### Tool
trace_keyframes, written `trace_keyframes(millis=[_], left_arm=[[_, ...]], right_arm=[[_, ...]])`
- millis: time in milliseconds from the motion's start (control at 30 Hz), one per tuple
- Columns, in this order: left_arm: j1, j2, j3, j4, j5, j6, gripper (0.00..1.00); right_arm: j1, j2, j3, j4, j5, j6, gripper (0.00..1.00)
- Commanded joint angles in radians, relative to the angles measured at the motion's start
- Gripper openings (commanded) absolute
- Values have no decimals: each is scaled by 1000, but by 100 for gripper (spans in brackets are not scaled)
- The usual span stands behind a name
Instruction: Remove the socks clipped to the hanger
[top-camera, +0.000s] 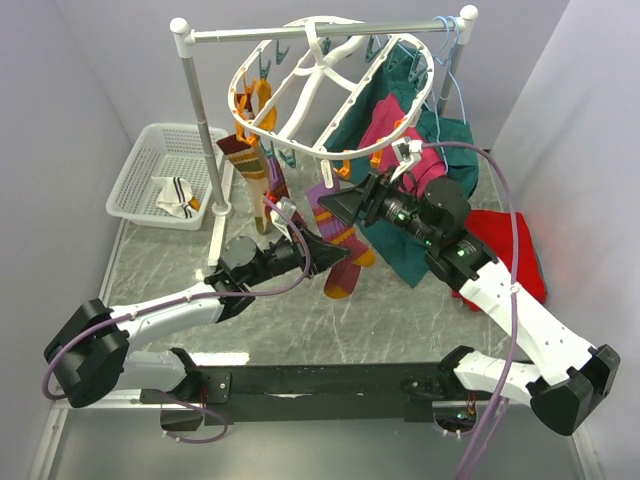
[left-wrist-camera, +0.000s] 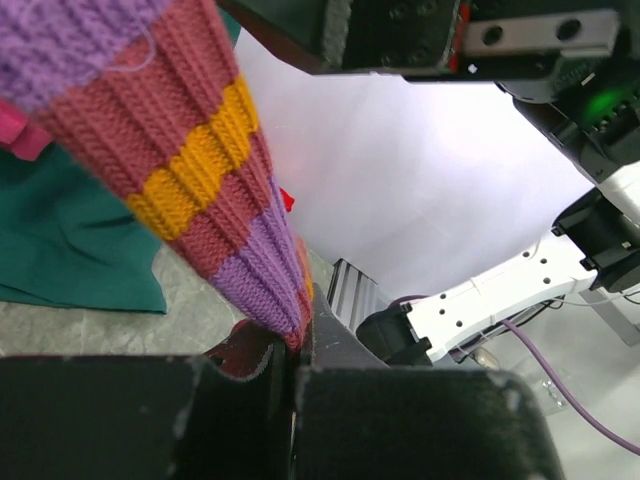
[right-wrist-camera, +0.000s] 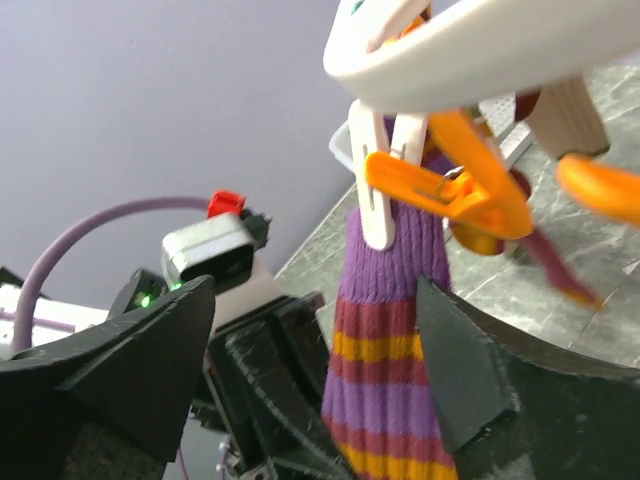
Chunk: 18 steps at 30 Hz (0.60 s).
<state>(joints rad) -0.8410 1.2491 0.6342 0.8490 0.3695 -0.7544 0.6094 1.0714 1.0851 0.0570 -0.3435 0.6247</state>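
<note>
The striped sock (left-wrist-camera: 200, 180) is coarse ribbed knit cloth, the hanger (right-wrist-camera: 500, 50) smooth glossy white plastic, its orange clip (right-wrist-camera: 460, 195) shiny plastic, the tabletop (top-camera: 300, 320) marbled and matt.

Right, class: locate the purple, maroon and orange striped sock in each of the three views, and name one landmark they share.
Top external: striped sock hangs centre, under the hanger rim.
Left wrist: striped sock runs diagonally from upper left into the shut left gripper.
Right wrist: striped sock centre, below an orange clip, inside the open right gripper.
Shared landmark: grey marbled tabletop.
</note>
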Motion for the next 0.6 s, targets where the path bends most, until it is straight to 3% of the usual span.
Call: trace_keyframes(millis=[0,567], left_arm=[[-17,-27,7,13,29,-11,2],[-26,-13,22,24,37,-26,1]], right_arm=[[-8,10,78,54,47,-9,84],[-13,71,118,17,69,-79,62]])
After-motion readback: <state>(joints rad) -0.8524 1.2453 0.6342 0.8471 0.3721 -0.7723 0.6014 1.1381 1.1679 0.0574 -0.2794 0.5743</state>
